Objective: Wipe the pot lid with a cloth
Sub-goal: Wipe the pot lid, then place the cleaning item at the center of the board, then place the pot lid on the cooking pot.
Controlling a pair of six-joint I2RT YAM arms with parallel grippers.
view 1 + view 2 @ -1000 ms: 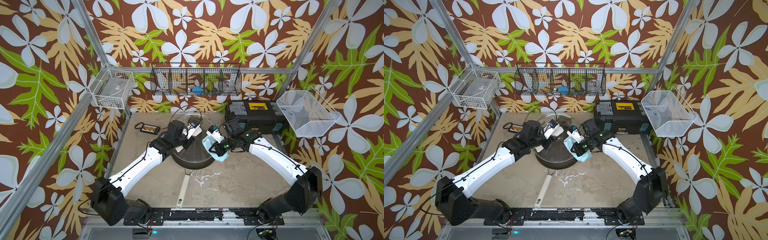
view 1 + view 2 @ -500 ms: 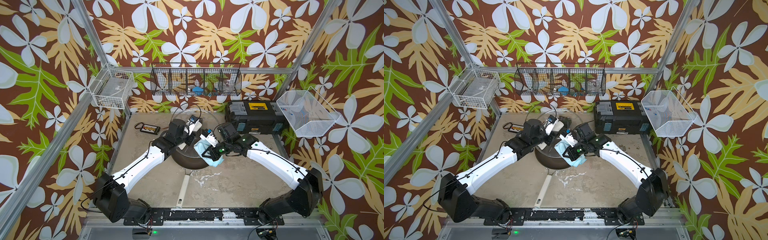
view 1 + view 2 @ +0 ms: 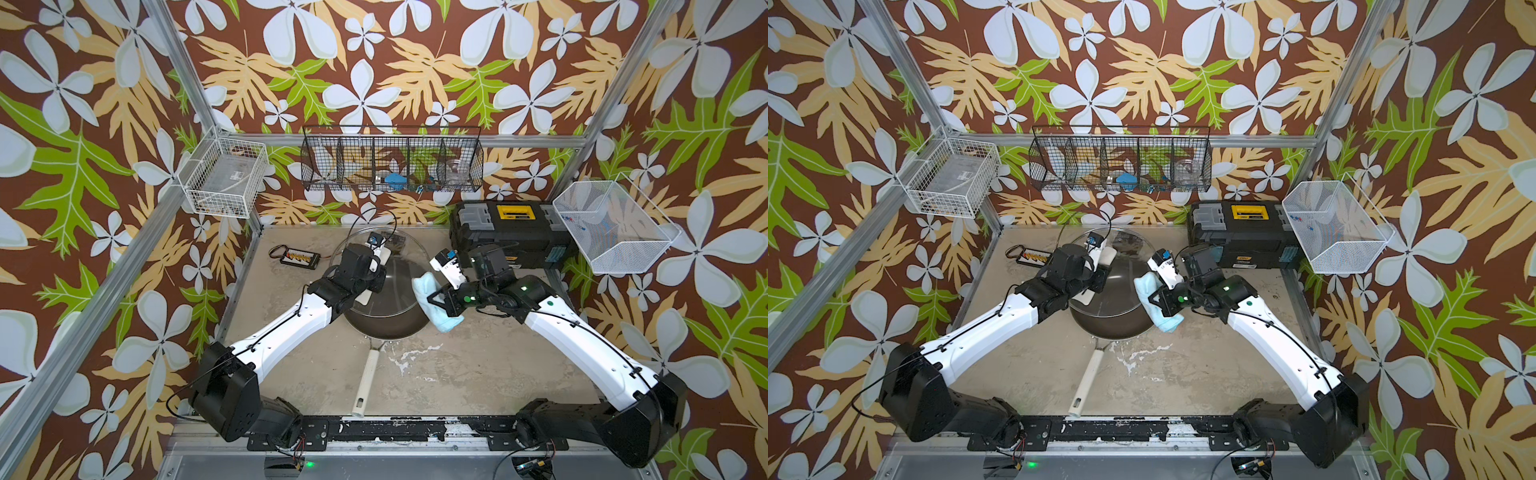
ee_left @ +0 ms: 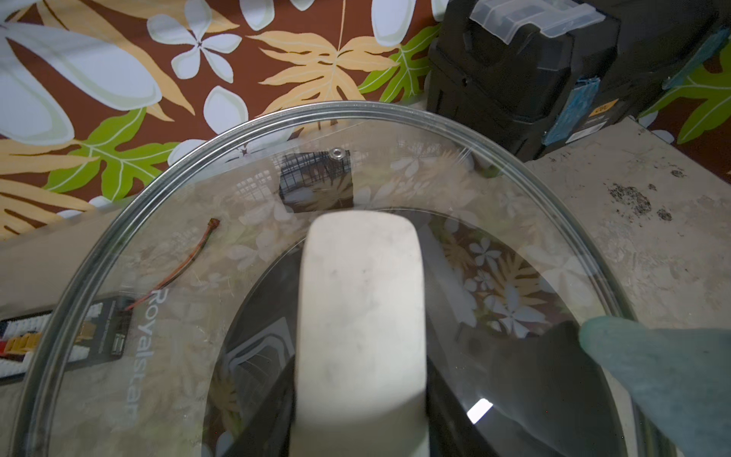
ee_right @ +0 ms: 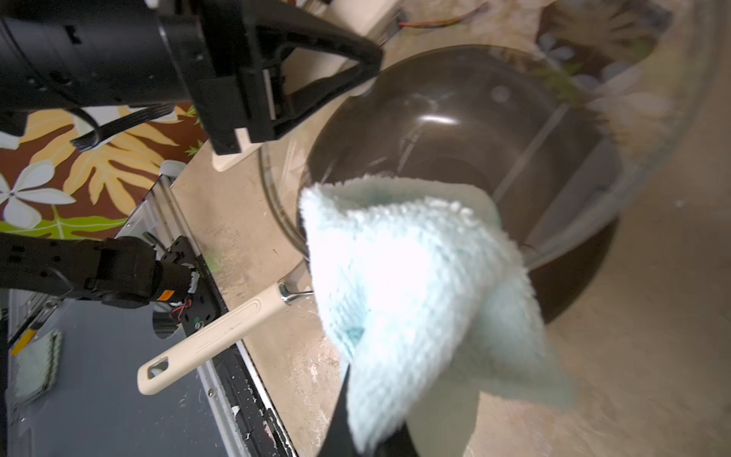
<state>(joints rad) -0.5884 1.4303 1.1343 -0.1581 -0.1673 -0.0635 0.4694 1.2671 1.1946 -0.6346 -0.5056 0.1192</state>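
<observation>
WIPE IN PROGRESS: My right gripper (image 3: 439,301), clamped shut on the cloth (image 3: 426,286), has swung back out to the rim after reaching in toward the middle of the glass half a second ago. My left gripper (image 3: 374,276) stays closed on the cream handle (image 4: 360,316), holding the pot lid (image 3: 399,286) tilted above the frying pan (image 3: 386,326). The lid lies just ahead of the right fingers, and the cloth is draped at its edge. I cannot tell whether they are in contact. I judge that one stroke is done and most of the glass is still unwiped.
</observation>
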